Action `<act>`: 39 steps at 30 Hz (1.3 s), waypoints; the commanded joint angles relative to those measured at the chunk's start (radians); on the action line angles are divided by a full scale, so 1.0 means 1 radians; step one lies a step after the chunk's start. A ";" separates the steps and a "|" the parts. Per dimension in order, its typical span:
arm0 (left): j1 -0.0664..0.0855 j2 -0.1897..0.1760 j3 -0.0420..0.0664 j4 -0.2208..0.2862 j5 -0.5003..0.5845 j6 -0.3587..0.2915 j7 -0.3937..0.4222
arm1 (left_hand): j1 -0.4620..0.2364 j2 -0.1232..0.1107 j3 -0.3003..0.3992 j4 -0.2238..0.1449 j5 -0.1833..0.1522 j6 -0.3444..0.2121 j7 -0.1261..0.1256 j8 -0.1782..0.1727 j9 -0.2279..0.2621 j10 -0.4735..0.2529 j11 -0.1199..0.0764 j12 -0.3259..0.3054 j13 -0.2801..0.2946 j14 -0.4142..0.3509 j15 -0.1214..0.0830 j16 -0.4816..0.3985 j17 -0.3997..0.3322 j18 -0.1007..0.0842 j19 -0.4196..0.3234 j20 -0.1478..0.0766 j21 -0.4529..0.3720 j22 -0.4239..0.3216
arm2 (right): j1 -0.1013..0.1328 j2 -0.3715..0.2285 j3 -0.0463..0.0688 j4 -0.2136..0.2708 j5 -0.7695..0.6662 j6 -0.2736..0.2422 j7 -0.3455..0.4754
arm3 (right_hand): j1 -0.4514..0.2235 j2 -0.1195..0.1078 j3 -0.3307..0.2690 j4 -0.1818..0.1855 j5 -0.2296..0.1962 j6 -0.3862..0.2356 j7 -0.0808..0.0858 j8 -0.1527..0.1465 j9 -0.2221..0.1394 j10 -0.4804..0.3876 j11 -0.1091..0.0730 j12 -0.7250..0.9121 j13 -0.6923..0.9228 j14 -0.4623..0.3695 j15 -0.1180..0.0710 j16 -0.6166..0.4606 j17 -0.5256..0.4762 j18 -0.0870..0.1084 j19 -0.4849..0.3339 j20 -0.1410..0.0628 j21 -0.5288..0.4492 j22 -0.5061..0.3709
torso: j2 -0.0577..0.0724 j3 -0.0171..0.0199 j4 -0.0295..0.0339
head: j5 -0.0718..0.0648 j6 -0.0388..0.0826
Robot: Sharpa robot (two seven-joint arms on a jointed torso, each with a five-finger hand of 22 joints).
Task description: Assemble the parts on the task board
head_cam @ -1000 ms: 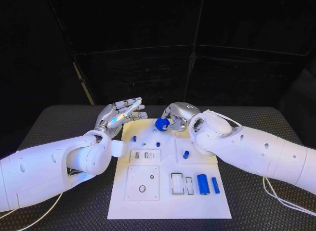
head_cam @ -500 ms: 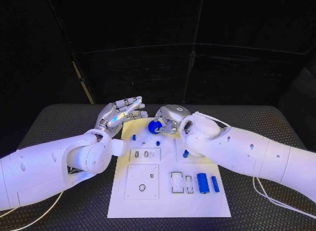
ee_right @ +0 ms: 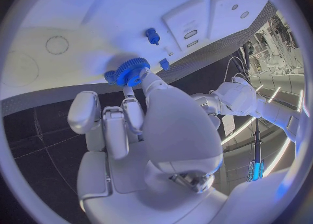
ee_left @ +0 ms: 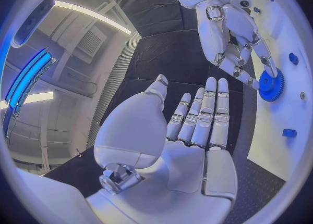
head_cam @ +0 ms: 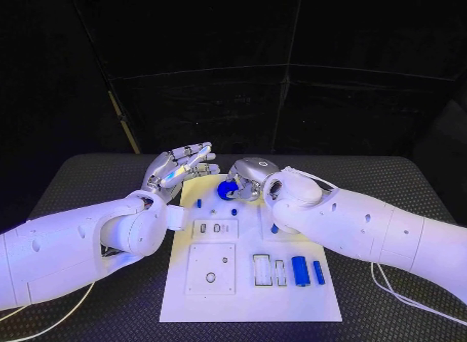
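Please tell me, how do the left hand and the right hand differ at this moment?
The right hand holds a blue gear over the task board; the left hand holds nothing. The left hand's fingers are straight and spread; the right hand's curl onto the gear. Both are at the board's far end.

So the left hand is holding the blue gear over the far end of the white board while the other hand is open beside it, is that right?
Not quite: the right hand holds the blue gear over the far end of the white board, and the left hand is the open one beside it. The head view shows this; in the left wrist view the left hand's palm is empty and the gear sits at the right hand's fingertips.
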 commanded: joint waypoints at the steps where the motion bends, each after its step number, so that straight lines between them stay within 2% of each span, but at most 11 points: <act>1: 0.002 0.000 0.001 0.002 -0.006 0.010 0.005 | 0.001 0.004 0.000 -0.004 0.003 0.001 0.083 -0.005 -0.001 -0.007 0.002 -0.004 -0.001 -0.003 0.006 -0.004 -0.001 0.009 0.004 0.003 0.003 -0.001 | 0.002 0.004 0.000 -0.003 -0.010 -0.001 -0.015 | -0.012 -0.024 -0.013 0.005 0.000 -0.046 0.012 -0.032 -0.004 -0.023 0.008 -0.016 -0.020 0.086 0.016 0.003 0.172 -0.017 -0.002 0.014 -0.001 -0.003 | 0.000 0.0002 -0.0001 | 0.000 0.000; 7: 0.002 0.000 0.001 0.001 -0.006 0.011 0.004 | 0.001 0.004 0.000 -0.004 0.003 0.001 0.083 -0.005 -0.001 -0.007 0.002 -0.004 -0.001 -0.003 0.006 -0.004 -0.001 0.009 0.004 0.003 0.003 -0.001 | 0.002 0.006 0.000 -0.007 -0.015 0.010 -0.030 | -0.023 -0.040 -0.023 0.022 -0.001 -0.072 0.023 -0.050 -0.001 -0.039 0.018 -0.027 -0.035 0.086 0.026 0.003 0.173 -0.016 -0.005 0.025 -0.002 -0.006 | 0.000 0.0001 0.0000 | -0.001 -0.002; 16: 0.002 -0.001 0.001 0.002 -0.006 0.010 0.003 | 0.003 0.005 0.000 -0.006 0.002 0.000 0.083 -0.007 -0.001 -0.007 0.002 -0.005 -0.001 -0.003 0.006 -0.005 -0.002 0.009 0.004 0.003 0.003 -0.002 | 0.002 0.003 -0.001 -0.007 -0.017 0.044 -0.036 | -0.040 -0.045 -0.034 0.050 0.000 -0.057 0.021 -0.044 0.004 -0.035 0.018 -0.022 -0.029 0.087 0.028 0.006 0.179 -0.016 -0.004 0.029 0.000 -0.004 | 0.000 -0.0002 0.0004 | -0.004 -0.003; 19: 0.002 -0.001 0.001 0.003 -0.006 0.010 0.003 | 0.003 0.005 0.000 -0.006 0.002 0.000 0.083 -0.007 -0.001 -0.007 0.002 -0.005 -0.001 -0.003 0.006 -0.005 -0.002 0.009 0.004 0.003 0.003 -0.002 | 0.002 0.001 -0.001 -0.005 -0.014 0.050 -0.035 | -0.050 -0.040 -0.037 0.064 0.005 -0.040 0.017 -0.037 0.007 -0.028 0.015 -0.015 -0.021 0.088 0.027 0.007 0.183 -0.016 -0.002 0.028 0.002 0.000 | 0.000 0.0001 0.0001 | -0.004 -0.002; 21: 0.002 -0.001 0.001 0.003 -0.006 0.010 0.003 | 0.003 0.005 0.000 -0.006 0.002 0.000 0.083 -0.007 -0.001 -0.007 0.002 -0.005 -0.001 -0.003 0.006 -0.005 -0.002 0.009 0.004 0.003 0.003 -0.002 | 0.002 -0.006 -0.001 0.001 -0.012 0.035 -0.034 | -0.056 -0.036 -0.038 0.071 0.012 -0.034 0.016 -0.035 0.007 -0.025 0.014 -0.011 -0.017 0.089 0.025 0.008 0.185 -0.017 -0.001 0.027 0.003 0.002 | 0.000 0.0006 0.0007 | -0.004 -0.001; 23: 0.002 -0.002 0.001 0.003 -0.006 0.011 0.003 | 0.003 0.005 0.000 -0.006 0.002 0.000 0.083 -0.007 -0.001 -0.007 0.002 -0.005 -0.001 -0.003 0.006 -0.005 -0.002 0.009 0.004 0.003 0.003 -0.002 | 0.002 -0.022 -0.001 0.013 0.004 -0.016 -0.024 | -0.060 -0.032 -0.039 0.077 0.029 -0.028 0.014 -0.034 0.007 -0.014 0.012 -0.001 -0.003 0.089 0.024 0.009 0.188 -0.017 0.001 0.026 0.005 0.005 | 0.000 0.0007 0.0011 | -0.005 0.001; 28: 0.002 -0.006 0.001 0.001 -0.006 0.011 0.004 | 0.003 0.005 0.000 -0.006 0.002 0.000 0.083 -0.007 -0.001 -0.007 0.002 -0.005 -0.001 -0.003 0.006 -0.005 -0.002 0.009 0.004 0.003 0.003 -0.002 | 0.000 -0.106 0.000 0.071 0.096 -0.164 0.055 | -0.059 -0.037 -0.041 0.078 0.033 -0.029 0.014 -0.037 0.006 -0.003 0.012 0.010 0.012 0.090 0.023 0.010 0.191 -0.017 0.002 0.025 0.006 0.006 | -0.003 0.0014 -0.0034 | -0.002 0.002; 31: 0.002 -0.008 0.001 0.000 -0.006 0.012 0.004 | 0.003 0.005 0.000 -0.006 0.002 0.000 0.083 -0.007 -0.001 -0.007 0.002 -0.005 -0.001 -0.003 0.006 -0.005 -0.002 0.009 0.004 0.003 0.003 -0.002 | -0.001 -0.177 0.000 0.116 0.194 -0.207 0.128 | -0.050 -0.037 -0.039 0.073 0.035 -0.031 0.014 -0.039 0.005 -0.001 0.012 0.012 0.014 0.090 0.023 0.010 0.190 -0.017 0.002 0.025 0.006 0.006 | -0.003 0.0012 -0.0052 | -0.004 0.005; 34: 0.002 -0.010 0.001 -0.001 -0.006 0.012 0.004 | 0.003 0.005 0.000 -0.006 0.002 0.000 0.083 -0.007 -0.001 -0.007 0.002 -0.005 -0.001 -0.003 0.006 -0.005 -0.002 0.009 0.004 0.003 0.003 -0.002 | -0.001 -0.247 0.000 0.153 0.289 -0.202 0.206 | -0.041 -0.036 -0.037 0.068 0.036 -0.030 0.014 -0.040 0.005 -0.003 0.012 0.011 0.012 0.089 0.023 0.009 0.188 -0.017 0.001 0.024 0.005 0.004 | -0.006 0.0019 -0.0095 | -0.005 0.007; 37: 0.002 -0.010 0.001 -0.004 -0.006 0.012 0.004 | 0.003 0.005 0.000 -0.006 0.002 0.000 0.083 -0.007 -0.001 -0.007 0.002 -0.005 -0.001 -0.003 0.006 -0.005 -0.002 0.009 0.004 0.003 0.003 -0.002 | -0.001 -0.314 0.000 0.172 0.369 -0.172 0.278 | -0.027 -0.035 -0.035 0.058 0.041 -0.027 0.014 -0.040 0.005 -0.004 0.011 0.010 0.013 0.089 0.023 0.009 0.188 -0.017 -0.001 0.024 0.005 0.002 | -0.009 0.0045 -0.0153 | -0.004 0.006; 39: 0.001 -0.009 0.001 -0.007 -0.006 0.013 0.004 | 0.003 0.006 0.000 -0.008 0.002 0.001 0.083 -0.008 -0.001 -0.008 0.002 -0.006 -0.001 -0.004 0.007 -0.006 -0.002 0.009 0.003 0.003 0.002 -0.002 | -0.001 -0.352 0.000 0.174 0.412 -0.149 0.312 | -0.023 -0.040 -0.042 0.052 0.066 -0.026 0.014 -0.042 0.004 -0.005 0.011 0.009 0.012 0.089 0.023 0.009 0.188 -0.017 -0.002 0.024 0.004 0.001 | -0.012 0.0059 -0.0178 | -0.006 0.007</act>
